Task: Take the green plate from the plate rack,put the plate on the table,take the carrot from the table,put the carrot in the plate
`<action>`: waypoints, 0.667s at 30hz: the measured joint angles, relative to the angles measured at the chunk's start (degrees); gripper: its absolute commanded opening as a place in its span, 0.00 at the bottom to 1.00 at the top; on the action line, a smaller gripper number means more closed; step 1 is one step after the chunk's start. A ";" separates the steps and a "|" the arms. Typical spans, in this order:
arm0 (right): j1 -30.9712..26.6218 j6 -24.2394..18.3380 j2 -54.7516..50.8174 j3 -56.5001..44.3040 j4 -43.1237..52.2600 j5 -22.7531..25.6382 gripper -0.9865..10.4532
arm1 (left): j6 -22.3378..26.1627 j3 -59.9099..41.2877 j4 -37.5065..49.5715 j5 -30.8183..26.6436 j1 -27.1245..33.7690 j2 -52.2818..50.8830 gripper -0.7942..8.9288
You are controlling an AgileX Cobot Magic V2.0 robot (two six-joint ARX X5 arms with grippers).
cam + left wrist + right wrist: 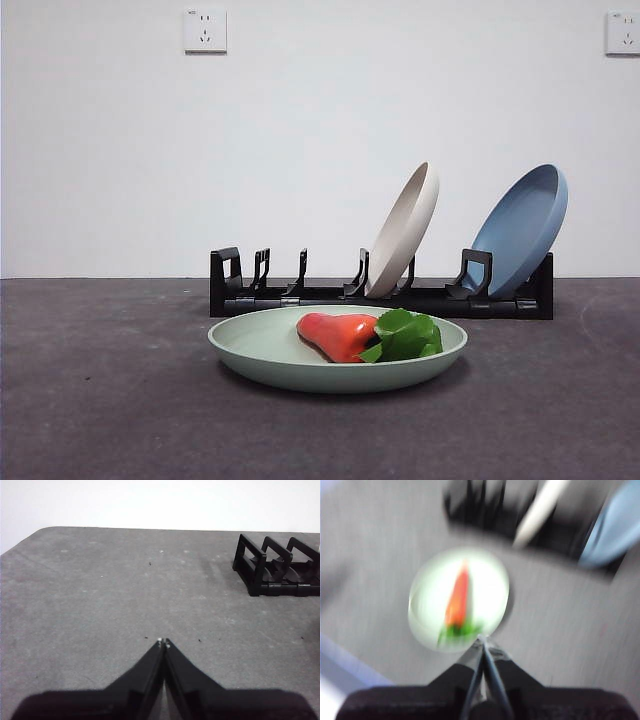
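The green plate [337, 357] lies flat on the table [100, 400] in front of the plate rack [380, 295]. The carrot [340, 334] rests inside it, its green leaves [405, 336] toward the right. In the blurred right wrist view the green plate [459, 599] with the carrot [458, 600] lies just beyond my right gripper [482, 641], which is shut and holds nothing. My left gripper [163, 642] is shut and empty over bare table [100, 595], off the rack's end [277, 565]. Neither arm shows in the front view.
A beige plate [404, 230] and a blue plate [520, 230] lean in the rack's right slots; the left slots stand empty. A white wall rises behind the table.
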 measured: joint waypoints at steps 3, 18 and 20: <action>-7.17 -1.29 -4.63 -3.58 7.28 -0.85 0.09 | 0.00 0.00 0.00 0.02 0.00 0.00 0.08; -20.02 -3.04 -25.97 -43.74 44.22 -0.92 0.09 | 0.00 0.00 0.00 0.00 0.00 0.00 0.08; -20.37 -2.78 -28.24 -47.45 44.63 -0.79 0.09 | 0.00 0.00 0.00 0.00 0.00 0.00 0.08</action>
